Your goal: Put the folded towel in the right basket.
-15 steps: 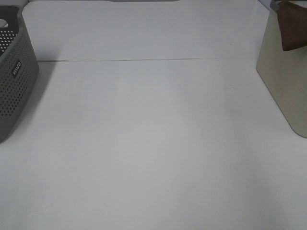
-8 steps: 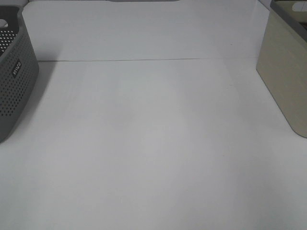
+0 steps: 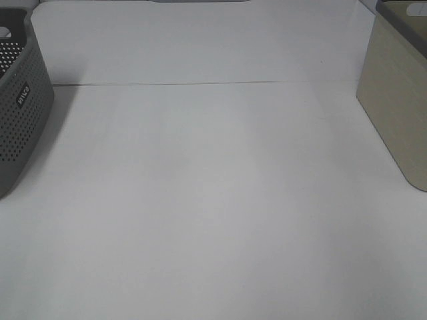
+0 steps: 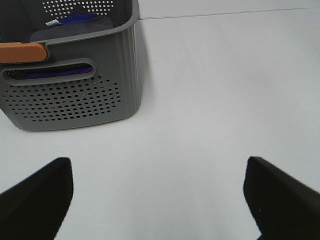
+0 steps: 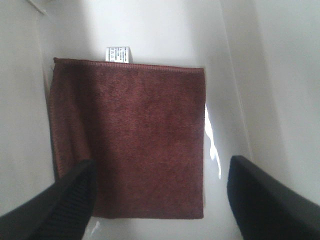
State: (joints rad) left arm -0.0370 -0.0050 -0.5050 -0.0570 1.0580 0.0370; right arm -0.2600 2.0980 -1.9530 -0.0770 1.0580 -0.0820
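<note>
White flat tabletop (image 3: 213, 200). Beige straight-walled right basket (image 3: 393, 113) at R edge; grey perforated plastic basket (image 3: 20, 113) at L. Dark red folded terry towel (image 5: 130, 140) flat on beige basket's floor. R gripper (image 5: 161, 165) above it, spread, empty. L gripper (image 4: 156, 170) spread over table nr grey basket. White care label (image 5: 117, 54) at towel edge.

A second ago the dark red towel (image 5: 129, 140) hung at the far right of the high view, over the rim of the beige basket (image 3: 393, 113) and covering part of its upper wall. Half a second ago it had dropped out of that view, and it is out of it now as well, so the basket's rim and wall show bare. The right wrist view shows the towel lying flat and folded on the basket's floor, with the right gripper (image 5: 160, 197) spread wide above it, gripping nothing.
</note>
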